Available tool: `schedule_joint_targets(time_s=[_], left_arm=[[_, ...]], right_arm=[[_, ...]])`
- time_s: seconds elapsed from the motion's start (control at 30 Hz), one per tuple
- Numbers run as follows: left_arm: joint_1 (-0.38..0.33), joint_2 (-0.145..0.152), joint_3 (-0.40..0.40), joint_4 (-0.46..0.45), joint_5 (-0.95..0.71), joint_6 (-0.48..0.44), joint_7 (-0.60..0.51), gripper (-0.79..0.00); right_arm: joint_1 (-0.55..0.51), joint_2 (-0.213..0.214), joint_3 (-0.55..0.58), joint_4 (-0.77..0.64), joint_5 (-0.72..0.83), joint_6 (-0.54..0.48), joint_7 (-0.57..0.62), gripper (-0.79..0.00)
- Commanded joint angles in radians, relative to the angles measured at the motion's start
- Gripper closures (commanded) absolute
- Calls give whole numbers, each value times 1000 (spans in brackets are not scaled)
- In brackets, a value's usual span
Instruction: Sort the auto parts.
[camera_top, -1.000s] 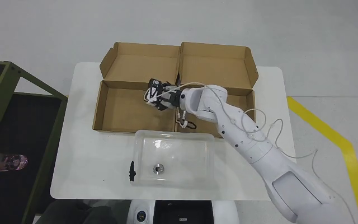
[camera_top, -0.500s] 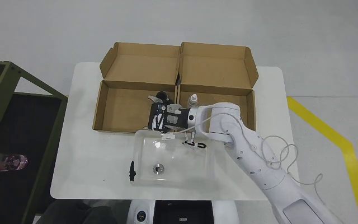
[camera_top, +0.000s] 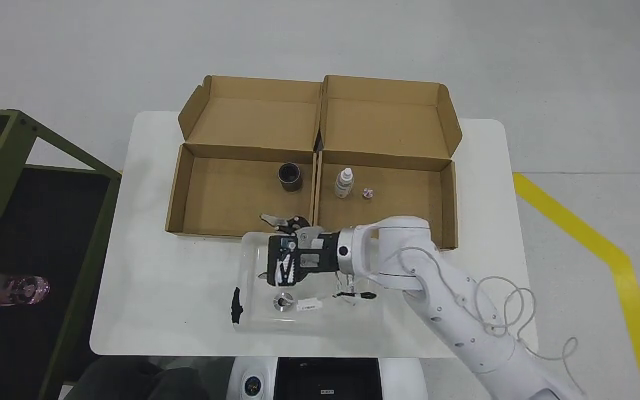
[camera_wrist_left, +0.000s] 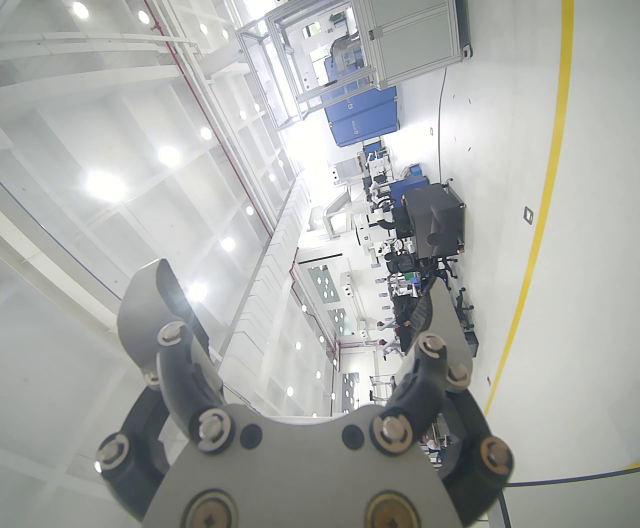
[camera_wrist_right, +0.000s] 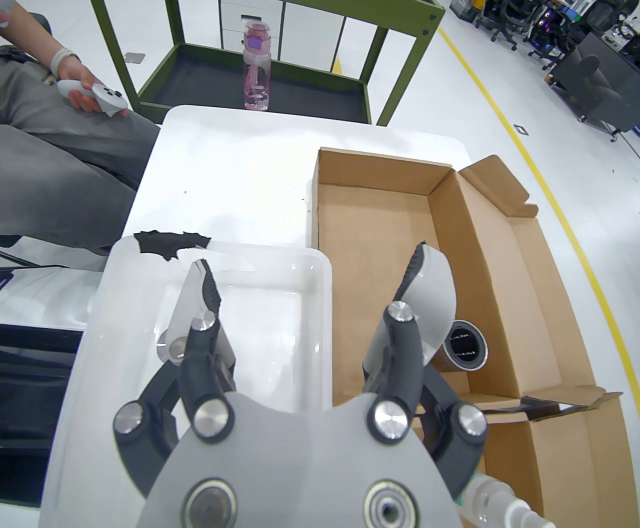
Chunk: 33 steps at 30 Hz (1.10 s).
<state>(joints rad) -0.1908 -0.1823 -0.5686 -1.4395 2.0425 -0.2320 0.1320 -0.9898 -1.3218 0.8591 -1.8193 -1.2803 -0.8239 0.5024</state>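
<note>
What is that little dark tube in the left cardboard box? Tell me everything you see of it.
A short hollow cylinder, metal by its look: silvery-grey outside, black and ridged inside. It stands on end, opening upward, on the floor of the left cardboard box, near the wall beside the second box. Only the box floor touches it.

A pink bottle (camera_wrist_right: 257, 65) stands on the green cart (camera_wrist_right: 310, 95) (beside the white table (camera_wrist_right: 240, 165)).

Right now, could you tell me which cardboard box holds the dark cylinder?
The box nearer the green rack holds the cylinder; the other box holds a bottle.
</note>
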Motion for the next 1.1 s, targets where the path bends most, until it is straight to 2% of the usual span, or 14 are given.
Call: schedule_joint_targets(time_s=[0.0,0.37,0.67,1.07], left_arm=[[0,0,0,0,0,0,0,-785],[0,0,0,0,0,0,0,-785],[0,0,0,0,0,0,0,-785],[0,0,0,0,0,0,0,-785]], right_arm=[[-12,3,-7,-14,-13,-6,7,-650],[-52,15,-48,-32,-77,-50,0,-628],[-88,29,-48,8,-123,-59,-30,-570],[-96,36,-76,53,-194,-53,-63,-576]])
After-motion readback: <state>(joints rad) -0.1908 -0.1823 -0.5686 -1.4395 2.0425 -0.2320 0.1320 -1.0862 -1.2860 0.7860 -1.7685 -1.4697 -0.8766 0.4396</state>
